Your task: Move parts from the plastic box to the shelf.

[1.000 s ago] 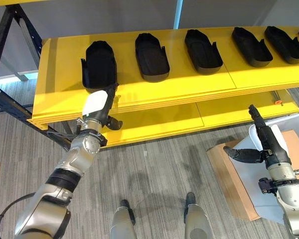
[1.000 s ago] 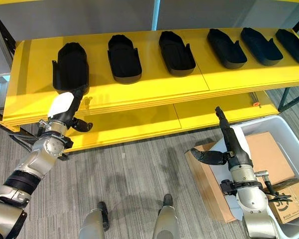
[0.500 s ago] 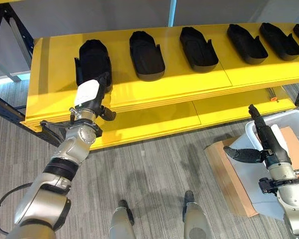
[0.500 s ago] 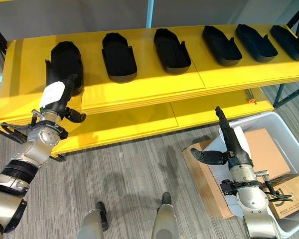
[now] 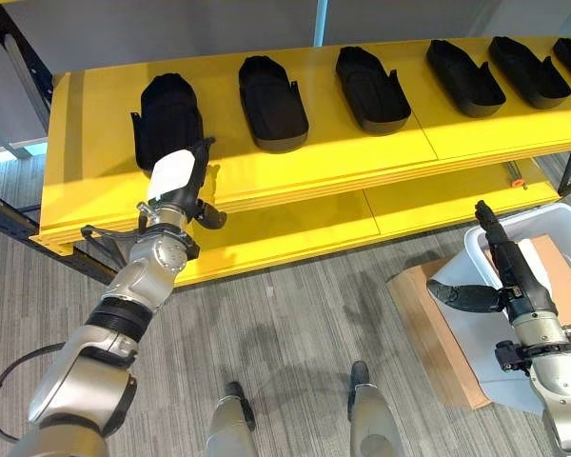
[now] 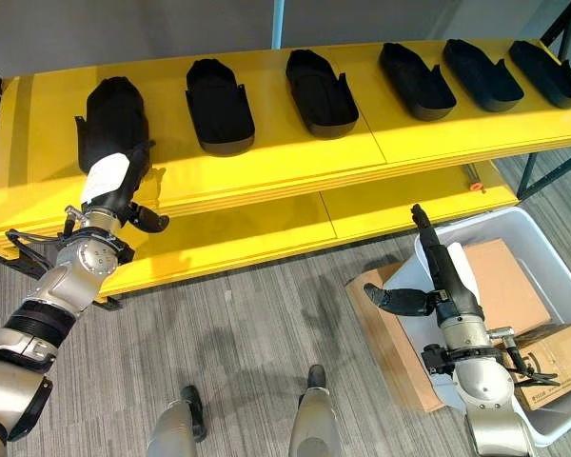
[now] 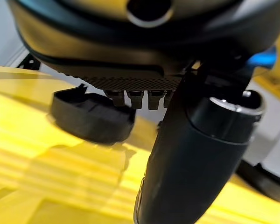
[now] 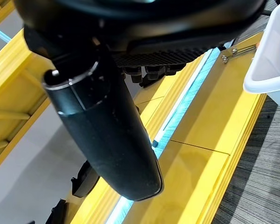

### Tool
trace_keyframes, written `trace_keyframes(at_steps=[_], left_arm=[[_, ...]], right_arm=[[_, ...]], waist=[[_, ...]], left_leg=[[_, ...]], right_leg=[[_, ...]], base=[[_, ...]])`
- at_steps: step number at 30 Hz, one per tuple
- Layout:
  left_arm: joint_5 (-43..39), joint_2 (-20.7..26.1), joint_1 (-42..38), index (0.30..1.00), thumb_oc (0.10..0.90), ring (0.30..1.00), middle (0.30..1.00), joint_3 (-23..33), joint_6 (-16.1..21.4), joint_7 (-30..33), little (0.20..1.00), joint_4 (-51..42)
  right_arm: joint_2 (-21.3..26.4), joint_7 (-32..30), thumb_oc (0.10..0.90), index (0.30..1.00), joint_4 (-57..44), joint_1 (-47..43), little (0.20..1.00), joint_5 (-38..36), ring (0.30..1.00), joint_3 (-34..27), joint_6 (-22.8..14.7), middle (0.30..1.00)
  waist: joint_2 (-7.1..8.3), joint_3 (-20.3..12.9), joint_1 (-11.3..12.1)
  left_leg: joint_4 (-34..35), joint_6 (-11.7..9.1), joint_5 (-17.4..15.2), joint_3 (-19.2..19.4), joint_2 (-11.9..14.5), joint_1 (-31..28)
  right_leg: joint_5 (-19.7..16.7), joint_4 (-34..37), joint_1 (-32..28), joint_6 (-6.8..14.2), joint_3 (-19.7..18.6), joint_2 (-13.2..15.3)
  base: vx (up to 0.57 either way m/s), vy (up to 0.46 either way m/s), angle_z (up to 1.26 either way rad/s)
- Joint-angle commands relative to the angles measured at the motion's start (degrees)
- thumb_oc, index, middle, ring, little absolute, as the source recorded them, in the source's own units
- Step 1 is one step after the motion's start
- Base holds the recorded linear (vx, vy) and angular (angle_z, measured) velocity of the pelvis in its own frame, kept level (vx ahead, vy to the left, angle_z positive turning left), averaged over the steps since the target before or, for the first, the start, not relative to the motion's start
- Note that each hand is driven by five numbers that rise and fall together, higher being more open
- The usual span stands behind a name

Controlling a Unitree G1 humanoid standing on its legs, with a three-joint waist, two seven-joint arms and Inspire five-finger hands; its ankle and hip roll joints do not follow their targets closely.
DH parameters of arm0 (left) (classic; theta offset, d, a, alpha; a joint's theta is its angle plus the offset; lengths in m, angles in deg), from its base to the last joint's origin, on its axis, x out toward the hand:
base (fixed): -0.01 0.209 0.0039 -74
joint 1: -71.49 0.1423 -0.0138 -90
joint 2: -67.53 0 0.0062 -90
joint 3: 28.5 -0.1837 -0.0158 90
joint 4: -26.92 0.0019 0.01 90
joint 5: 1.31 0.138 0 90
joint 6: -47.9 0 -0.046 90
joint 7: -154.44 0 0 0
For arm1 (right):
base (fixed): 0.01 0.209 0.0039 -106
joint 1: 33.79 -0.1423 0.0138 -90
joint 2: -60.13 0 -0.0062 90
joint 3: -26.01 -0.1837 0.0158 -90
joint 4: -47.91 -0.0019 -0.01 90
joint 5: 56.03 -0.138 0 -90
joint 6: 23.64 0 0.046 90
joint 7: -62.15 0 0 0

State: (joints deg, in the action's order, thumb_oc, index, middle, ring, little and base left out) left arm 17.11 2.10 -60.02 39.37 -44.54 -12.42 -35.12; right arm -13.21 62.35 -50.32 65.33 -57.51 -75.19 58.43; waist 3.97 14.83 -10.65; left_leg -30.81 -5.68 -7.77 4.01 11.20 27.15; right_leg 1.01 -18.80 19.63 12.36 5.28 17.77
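Observation:
Several black moulded parts lie in a row on the yellow shelf. The leftmost part sits near the shelf's left end and also shows in the left wrist view. My left hand, with a white cover, is open. Its straight fingers reach the near right corner of that part, and the thumb sticks out to the side. I cannot tell whether they touch. My right hand is open and empty, fingers straight, by the near left rim of the white plastic box.
The plastic box stands at the lower right and holds cardboard boxes. A cardboard box stands under it. A lower yellow shelf level juts out under the upper one. Dark frame posts stand at the left.
The camera has shifted, so the shelf sits further left in the picture. My left hand has risen a little along the shelf front toward the leftmost part. The right hand has stayed put.

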Motion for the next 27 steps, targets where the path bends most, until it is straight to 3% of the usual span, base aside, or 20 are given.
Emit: trace_keyframes(at_steps=[1,12,27], left_arm=[[3.0,4.7,-3.8,1.0,0.9,1.0,1.0,5.1,4.1,4.7,1.0,-8.0],[5.4,5.5,-0.5,1.0,0.9,1.0,1.0,7.6,5.7,3.6,1.0,-16.2],[3.7,4.0,0.4,1.0,0.9,1.0,1.0,5.1,5.2,1.2,1.0,-10.9]], right_arm=[[4.3,-3.0,0.9,1.0,-3.0,-2.2,1.0,-1.9,1.0,-4.5,-5.8,1.0],[4.1,-2.6,0.9,1.0,-3.3,-2.4,1.0,-1.8,1.0,-4.8,-5.8,1.0],[3.9,-3.0,0.9,1.0,-2.4,-3.2,1.0,-1.8,1.0,-3.9,-5.2,1.0]], waist=[[-0.77,-3.7,1.1],[-0.89,-3.3,1.7],[-0.97,-3.4,1.4]], left_leg=[[3.5,0.3,1.0,-1.9,1.7,-2.0],[3.3,0.5,1.1,-2.1,1.4,-1.4],[3.0,0.6,1.2,-1.9,1.5,-1.1]], right_leg=[[4.6,-3.1,-2.1,-2.2,1.3,-1.0],[4.4,-3.4,-1.6,-2.4,1.4,-0.9],[4.2,-3.5,-1.0,-2.5,0.9,-1.1]], base=[[0.0,0.0,0.0],[0.0,0.0,0.0],[0.0,0.0,0.0]])
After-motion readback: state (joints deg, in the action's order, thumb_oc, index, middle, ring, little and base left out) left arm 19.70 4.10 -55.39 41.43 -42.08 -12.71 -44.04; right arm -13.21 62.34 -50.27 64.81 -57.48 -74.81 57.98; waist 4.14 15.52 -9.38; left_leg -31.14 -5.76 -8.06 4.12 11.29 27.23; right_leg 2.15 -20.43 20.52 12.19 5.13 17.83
